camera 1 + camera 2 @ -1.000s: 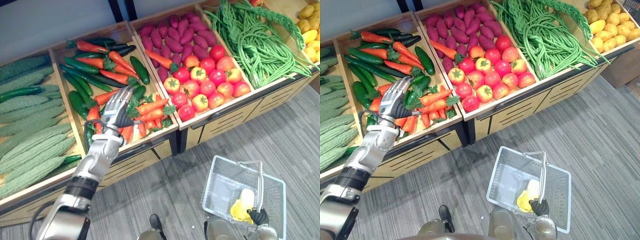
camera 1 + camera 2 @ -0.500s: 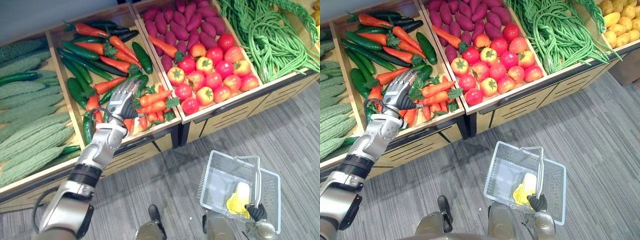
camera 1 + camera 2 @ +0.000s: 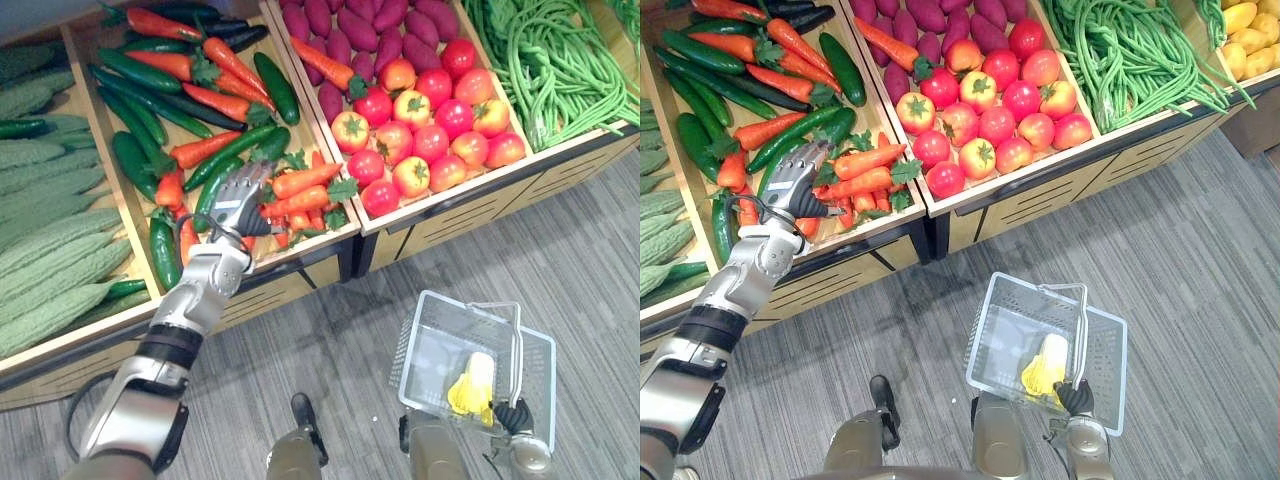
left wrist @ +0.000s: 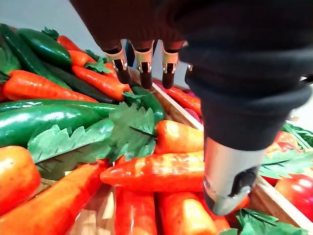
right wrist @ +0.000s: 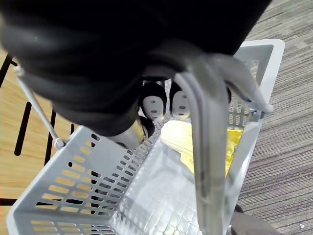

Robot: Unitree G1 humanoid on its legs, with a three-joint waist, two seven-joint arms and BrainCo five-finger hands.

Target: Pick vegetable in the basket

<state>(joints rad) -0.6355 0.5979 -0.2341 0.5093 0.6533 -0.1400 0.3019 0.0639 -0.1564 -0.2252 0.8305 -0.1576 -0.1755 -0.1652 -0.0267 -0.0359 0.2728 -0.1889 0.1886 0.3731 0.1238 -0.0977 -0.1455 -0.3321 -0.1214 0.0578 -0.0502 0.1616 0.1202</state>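
1. Eye views: my left hand [image 3: 240, 200] hovers over the carrots [image 3: 305, 182] by the crate's [image 3: 300, 253] front edge. The basket [image 3: 420, 350] hangs below to receive them.
2. Left wrist view: fingers [image 4: 145, 66] are straight and hold nothing, seemingly poised for a carrot.
3. Right wrist view: my right hand [image 5: 155, 105] is clenched round the basket's handle [image 5: 200, 147].

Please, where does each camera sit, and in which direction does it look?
Left eye view: on the head, looking down at wooden crates and the basket; left hand over the carrots.
Right eye view: beside it, same scene; right hand grips the basket's handle.
Left wrist view: along the left hand's straight fingers, close over carrots.
Right wrist view: down into the basket, past curled fingers on the handle.
Shared: carrots link the left wrist view to the eye views; the basket links the right.
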